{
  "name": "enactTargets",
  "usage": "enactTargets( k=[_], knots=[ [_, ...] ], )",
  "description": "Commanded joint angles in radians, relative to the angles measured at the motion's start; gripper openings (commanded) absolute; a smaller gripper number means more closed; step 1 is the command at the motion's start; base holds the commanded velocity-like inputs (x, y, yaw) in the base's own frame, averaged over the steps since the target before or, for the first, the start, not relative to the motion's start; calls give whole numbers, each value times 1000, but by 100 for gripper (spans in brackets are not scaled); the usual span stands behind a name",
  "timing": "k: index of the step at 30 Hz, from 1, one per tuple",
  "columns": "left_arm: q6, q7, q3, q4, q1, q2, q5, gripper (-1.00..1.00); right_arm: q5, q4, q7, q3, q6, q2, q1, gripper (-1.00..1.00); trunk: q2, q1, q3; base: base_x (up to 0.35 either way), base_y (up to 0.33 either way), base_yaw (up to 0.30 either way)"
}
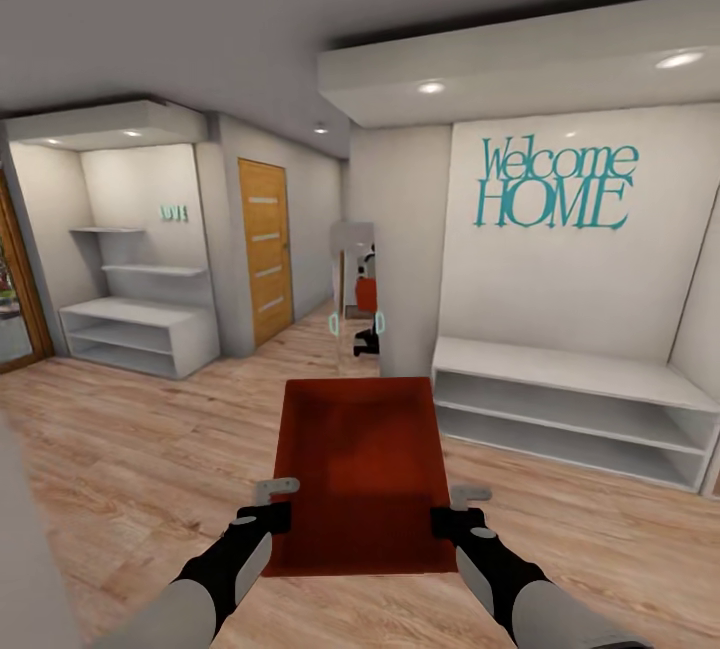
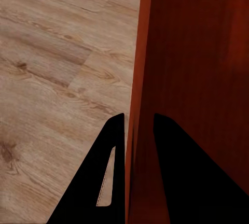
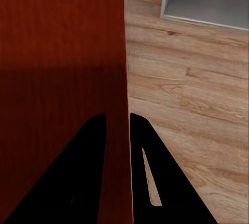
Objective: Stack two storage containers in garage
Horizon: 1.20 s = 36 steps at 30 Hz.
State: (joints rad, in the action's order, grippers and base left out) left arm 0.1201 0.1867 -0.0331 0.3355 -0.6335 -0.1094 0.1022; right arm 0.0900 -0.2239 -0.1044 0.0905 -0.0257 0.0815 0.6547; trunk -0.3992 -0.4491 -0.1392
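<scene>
Left gripper fingers straddle and clamp the container's left wall; right gripper clamps the right wall. Container is airborne over the wood floor, in a hallway. Risk: the thin-wall pinch slips if the arms drift apart, or the far edge clips the pillar ahead.

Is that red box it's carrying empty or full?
Empty: the storage container shows only its bare ribbed red bottom between the left gripper and right gripper.

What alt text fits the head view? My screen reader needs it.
Both arms carry an orange-red storage container, left tool and right tool gripping its side walls, over a wood-plank floor. Ahead: white bench shelves under a teal Welcome HOME sign.
</scene>
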Motion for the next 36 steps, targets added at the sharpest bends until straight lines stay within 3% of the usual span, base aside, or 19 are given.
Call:
enactTargets(
  k=[1,23,36],
  knots=[
    [-25,11,9,5,0,17,-12,-100,11,3,-98,-24,-4,-2,0,-100,-1,-1,0,322,0,266],
    [-26,12,9,5,0,17,-12,-100,11,3,-98,-24,-3,-2,0,-100,-1,-1,0,322,0,268],
    [-26,12,10,5,0,17,-12,-100,11,3,-98,-23,-4,-2,0,-100,-1,-1,0,322,0,26]
  ],
)
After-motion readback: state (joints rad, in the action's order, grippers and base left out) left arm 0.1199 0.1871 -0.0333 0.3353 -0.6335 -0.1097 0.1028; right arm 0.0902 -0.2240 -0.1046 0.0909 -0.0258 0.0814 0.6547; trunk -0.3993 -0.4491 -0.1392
